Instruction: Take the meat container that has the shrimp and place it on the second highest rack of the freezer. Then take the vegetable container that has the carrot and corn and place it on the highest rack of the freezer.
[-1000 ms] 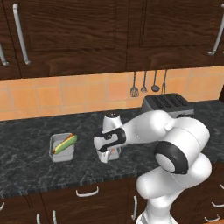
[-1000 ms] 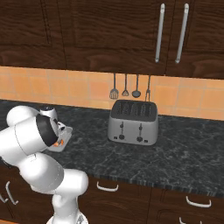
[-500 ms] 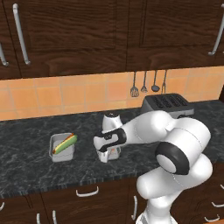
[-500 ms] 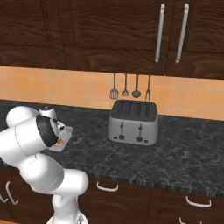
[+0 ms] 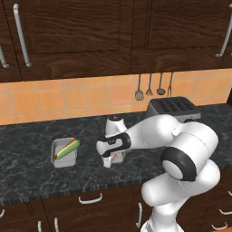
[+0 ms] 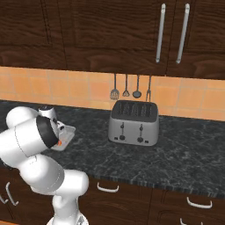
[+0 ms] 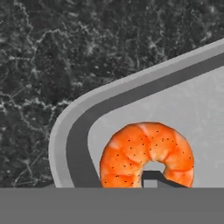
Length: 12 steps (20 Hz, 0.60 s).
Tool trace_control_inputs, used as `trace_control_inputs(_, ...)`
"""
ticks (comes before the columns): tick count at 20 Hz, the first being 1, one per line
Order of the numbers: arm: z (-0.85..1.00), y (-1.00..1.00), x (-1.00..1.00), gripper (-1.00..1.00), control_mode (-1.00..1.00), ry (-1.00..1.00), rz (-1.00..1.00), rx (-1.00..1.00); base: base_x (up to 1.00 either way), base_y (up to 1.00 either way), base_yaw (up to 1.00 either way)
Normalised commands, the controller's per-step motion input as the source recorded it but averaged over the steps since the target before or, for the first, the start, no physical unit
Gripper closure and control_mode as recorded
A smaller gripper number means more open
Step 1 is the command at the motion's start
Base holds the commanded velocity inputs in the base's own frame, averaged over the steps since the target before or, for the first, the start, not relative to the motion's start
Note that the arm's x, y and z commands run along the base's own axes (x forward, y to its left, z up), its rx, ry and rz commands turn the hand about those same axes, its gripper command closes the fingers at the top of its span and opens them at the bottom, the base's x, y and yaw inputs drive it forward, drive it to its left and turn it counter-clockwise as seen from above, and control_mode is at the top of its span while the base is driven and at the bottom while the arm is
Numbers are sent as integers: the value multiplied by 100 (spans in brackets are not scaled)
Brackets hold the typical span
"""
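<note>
The meat container [image 6: 66,133] is a shallow grey tray on the dark counter, with the orange shrimp [image 7: 146,153] curled near its rounded corner. My gripper [image 5: 109,162] reaches straight down onto this tray's near edge, and the arm hides most of the tray in the left base view. One dark fingertip [image 7: 151,177] shows right in front of the shrimp; how far the jaws are closed is not visible. The vegetable container [image 5: 64,152] stands to the left with the corn and carrot [image 5: 68,148] lying in it. The freezer and its racks are out of view.
A silver toaster [image 6: 134,123] stands on the counter to the right, under utensils hanging [image 5: 154,86] on the tiled wall. Dark wall cabinets with bar handles [image 6: 181,33] hang above. Drawers [image 5: 89,199] run below the counter's front edge.
The arm has stayed low at the meat container with almost no shift. The vegetable container has not moved.
</note>
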Motion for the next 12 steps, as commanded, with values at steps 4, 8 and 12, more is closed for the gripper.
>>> trace_control_inputs(4, 42, -7, -16, 100, -100, -2, 2, 0, 0, 0, 0)
trace_control_inputs(8, 55, 0, -5, 100, -100, -3, 6, 0, 0, 0, 0)
trace_control_inputs(12, 40, -9, -28, 100, -100, -8, 23, 0, 0, 0, 0)
